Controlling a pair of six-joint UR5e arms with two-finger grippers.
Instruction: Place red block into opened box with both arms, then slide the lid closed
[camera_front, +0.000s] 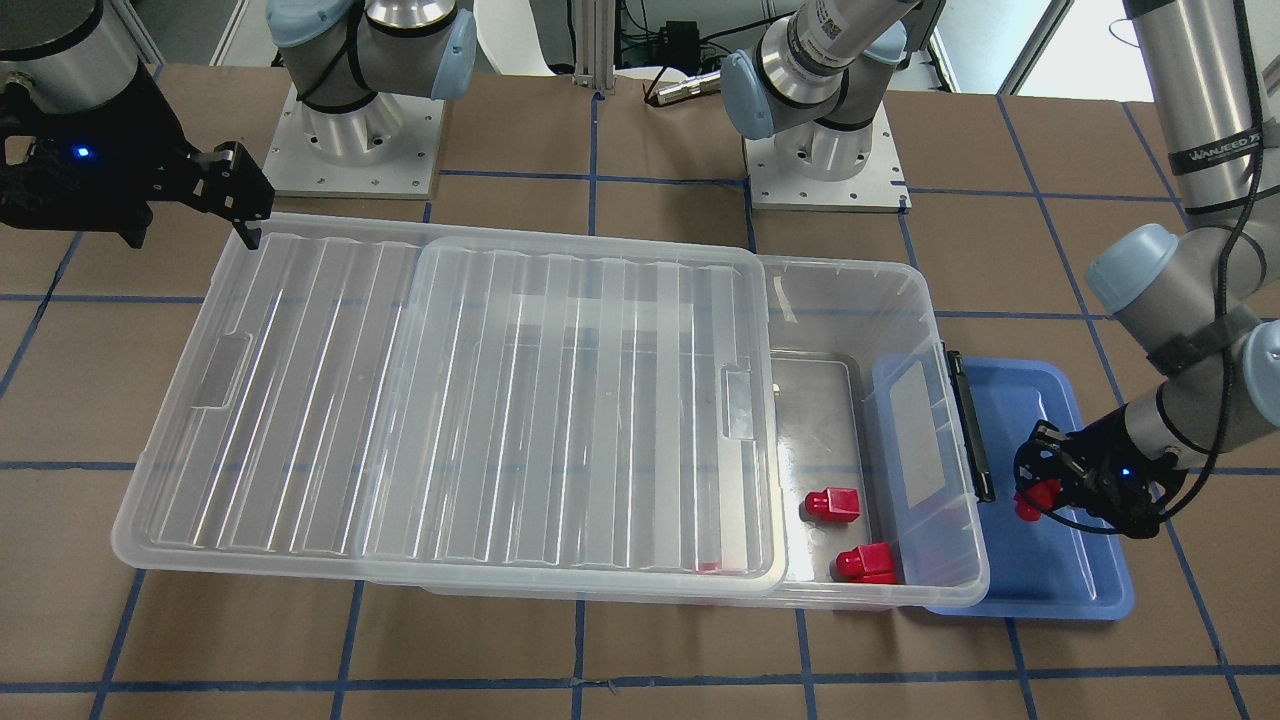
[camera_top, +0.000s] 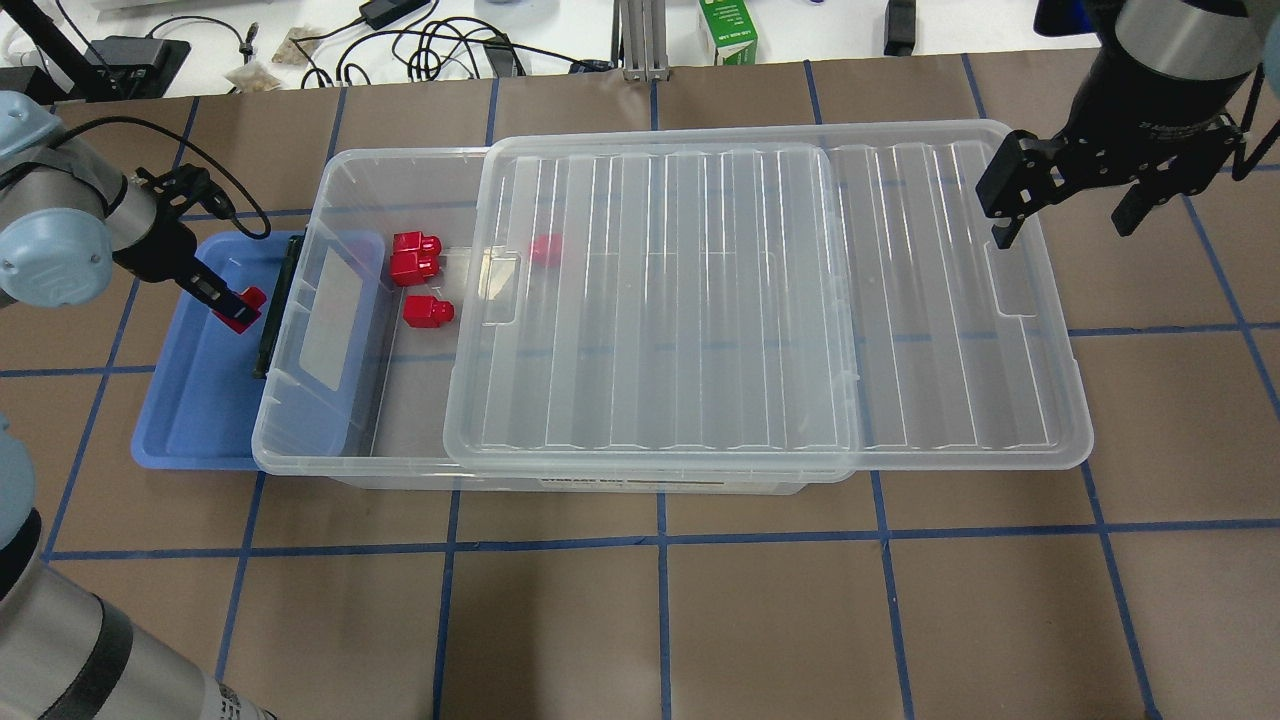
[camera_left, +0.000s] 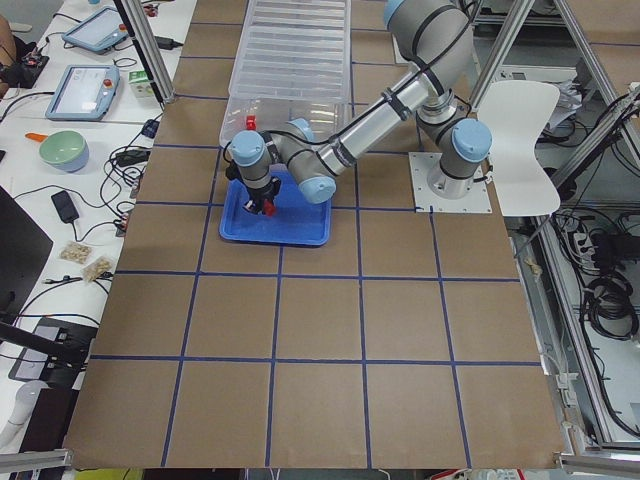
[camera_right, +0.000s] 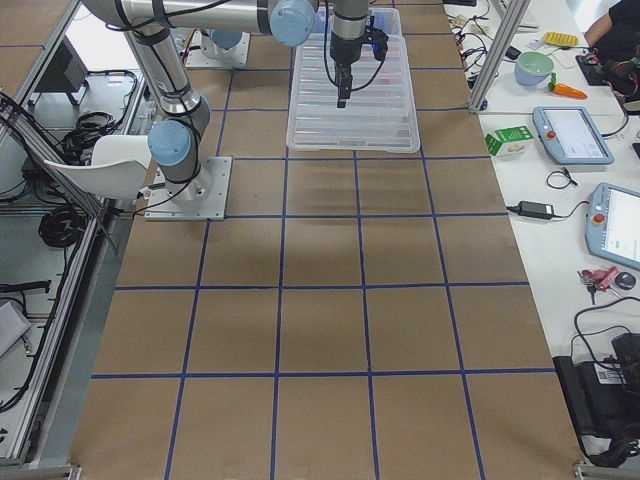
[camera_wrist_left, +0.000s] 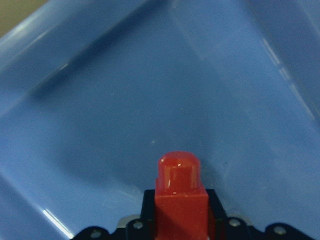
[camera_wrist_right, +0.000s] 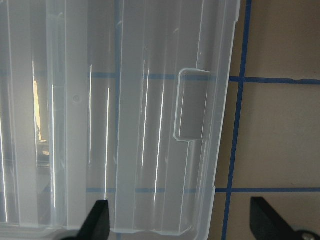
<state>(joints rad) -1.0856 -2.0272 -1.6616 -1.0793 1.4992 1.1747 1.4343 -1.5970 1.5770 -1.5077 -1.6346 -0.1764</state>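
Note:
My left gripper (camera_top: 236, 306) is shut on a red block (camera_top: 246, 299) and holds it low over the blue tray (camera_top: 190, 420); the left wrist view shows the block (camera_wrist_left: 180, 190) stud-forward between the fingers. The clear box (camera_top: 300, 445) lies lengthwise beside the tray, its black latch bar (camera_front: 972, 430) facing it. The ribbed lid (camera_top: 760, 300) is slid partway off, so the box end near the tray is uncovered. My right gripper (camera_top: 1065, 215) hangs open above the lid's far short end, near its recessed tab (camera_wrist_right: 192, 105), not touching it.
Other red blocks (camera_front: 832, 504) lie on the box floor at the uncovered end, and one shows through the lid (camera_top: 546, 250). Both arm bases (camera_front: 355, 150) stand behind the box. Cables and a green carton (camera_top: 728, 30) lie along the far table edge.

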